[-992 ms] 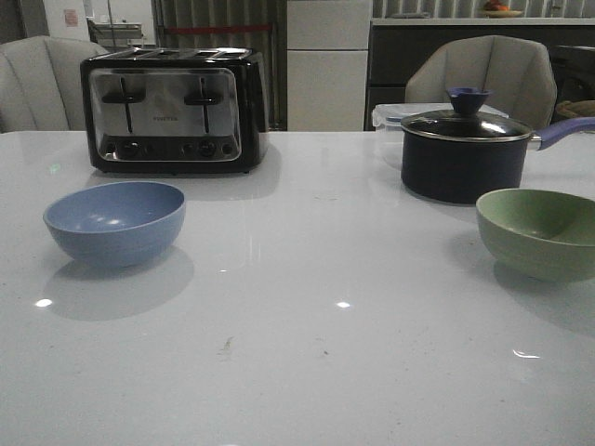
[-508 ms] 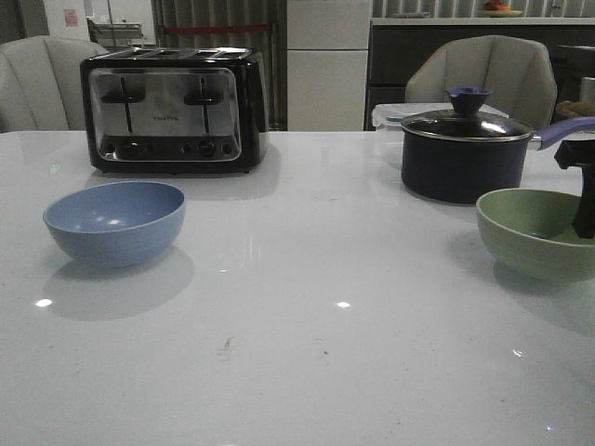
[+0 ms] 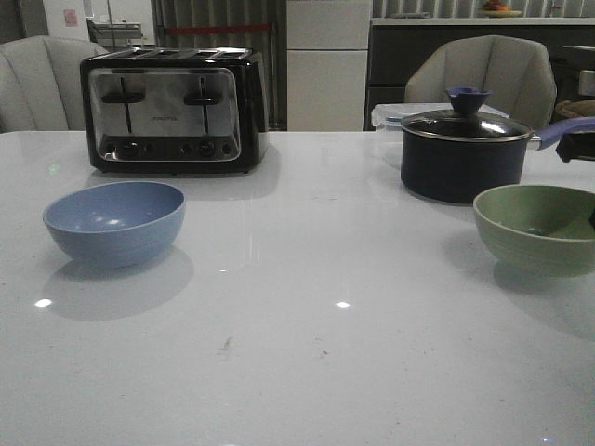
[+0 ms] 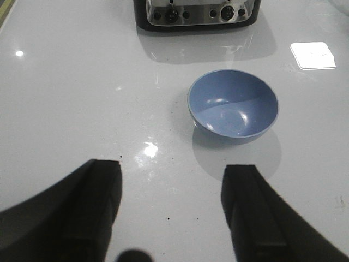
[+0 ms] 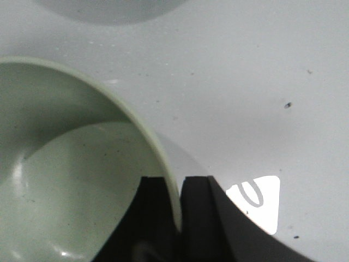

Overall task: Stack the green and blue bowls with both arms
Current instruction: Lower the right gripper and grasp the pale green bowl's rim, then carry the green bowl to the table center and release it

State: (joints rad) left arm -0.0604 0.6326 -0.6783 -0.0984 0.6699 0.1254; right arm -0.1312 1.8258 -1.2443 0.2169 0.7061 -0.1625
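The dusty blue bowl [image 3: 114, 222] sits upright on the white table at the left; it also shows in the left wrist view [image 4: 233, 106]. My left gripper [image 4: 172, 180] is open and empty, above the table short of that bowl, and does not show in the front view. The sage green bowl [image 3: 535, 228] is at the right edge, slightly raised. My right gripper [image 5: 175, 185] is shut on the green bowl's rim [image 5: 158, 153], one finger inside, one outside. In the front view only a dark sliver of it [image 3: 591, 218] shows at the frame edge.
A black and chrome toaster [image 3: 172, 110] stands behind the blue bowl. A dark saucepan with a blue-knobbed glass lid [image 3: 465, 153] stands just behind the green bowl, its handle pointing right. A clear container [image 3: 389, 116] is on the table behind the saucepan, and chairs are behind the table.
My right gripper came in from the right onto the green bowl's rim and closed; the bowl has shifted slightly left and up. The blue bowl has not moved.
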